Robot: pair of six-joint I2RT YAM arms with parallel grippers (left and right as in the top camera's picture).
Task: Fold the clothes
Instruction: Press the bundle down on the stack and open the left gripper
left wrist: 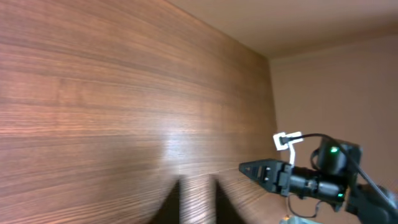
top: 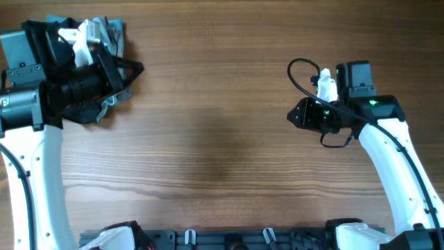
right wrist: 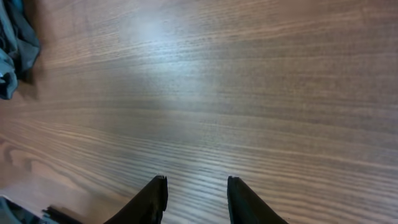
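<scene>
A: Overhead, the black shirt [top: 41, 38] lies bunched at the tabletop's [top: 222, 139] far left corner, beneath the left arm [top: 48, 160]; the left pincer [top: 139, 68] looks pressed together.
B: The right wrist view alone shows the right pincer [right wrist: 196, 182] spread, empty.

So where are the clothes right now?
Overhead view: the clothes sit bunched in the table's far left corner, partly under the left arm.

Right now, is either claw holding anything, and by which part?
Nothing, as far as shows: left claw shut and empty, right claw open over the bare table.
</scene>
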